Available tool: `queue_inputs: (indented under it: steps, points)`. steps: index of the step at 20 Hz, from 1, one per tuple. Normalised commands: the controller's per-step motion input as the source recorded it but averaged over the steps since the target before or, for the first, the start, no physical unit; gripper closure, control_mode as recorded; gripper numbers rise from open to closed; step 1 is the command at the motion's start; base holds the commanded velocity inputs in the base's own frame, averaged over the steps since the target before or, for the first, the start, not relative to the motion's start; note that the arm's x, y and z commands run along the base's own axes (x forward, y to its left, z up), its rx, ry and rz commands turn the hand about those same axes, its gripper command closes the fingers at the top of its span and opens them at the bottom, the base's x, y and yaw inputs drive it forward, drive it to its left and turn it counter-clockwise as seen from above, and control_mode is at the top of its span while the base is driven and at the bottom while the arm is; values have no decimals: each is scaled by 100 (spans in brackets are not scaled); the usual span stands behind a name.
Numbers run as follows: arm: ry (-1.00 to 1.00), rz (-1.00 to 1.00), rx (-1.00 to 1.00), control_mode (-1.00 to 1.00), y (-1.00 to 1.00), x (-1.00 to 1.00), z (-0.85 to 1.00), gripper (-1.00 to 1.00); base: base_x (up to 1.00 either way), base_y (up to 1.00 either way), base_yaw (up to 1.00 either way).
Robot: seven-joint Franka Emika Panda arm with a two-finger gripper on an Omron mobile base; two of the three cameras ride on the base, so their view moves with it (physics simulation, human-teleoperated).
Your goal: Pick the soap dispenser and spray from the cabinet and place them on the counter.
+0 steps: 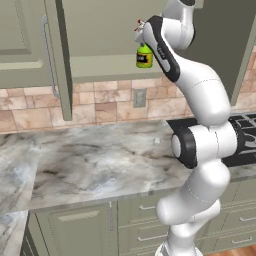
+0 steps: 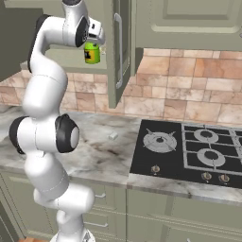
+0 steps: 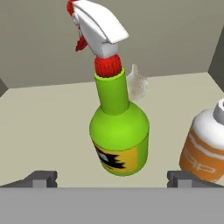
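The spray [image 3: 119, 131], a green bottle with a red-and-white trigger head and a yellow label, stands on the shelf of the open olive-green cabinet [image 3: 43, 113]. The orange soap dispenser [image 3: 203, 146] is beside it, cut off by the right edge of the hand view. My gripper [image 3: 113, 179] is open, with one fingertip on each side of the spray's base and neither touching it. In the base views the spray [image 1: 144, 56] [image 2: 92, 53] sits just under my raised hand [image 2: 96, 33]. The marble counter [image 1: 100, 155] lies below.
The cabinet's open door [image 1: 60, 60] [image 2: 119, 52] hangs out over the counter. A black stovetop [image 2: 189, 146] is to the right. A small white object [image 2: 113, 135] lies on the counter. A wall outlet [image 1: 139, 97] sits in the brick backsplash.
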Motion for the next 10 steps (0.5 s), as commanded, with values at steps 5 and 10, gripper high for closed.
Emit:
queue_inputs:
  steps: [5,10]
  points:
    - [-4,0,-1,-100,0,26,-1,-100,0,0,0]
    - [-7,0,-1,-100,0,28,-5,-100,0,0,0]
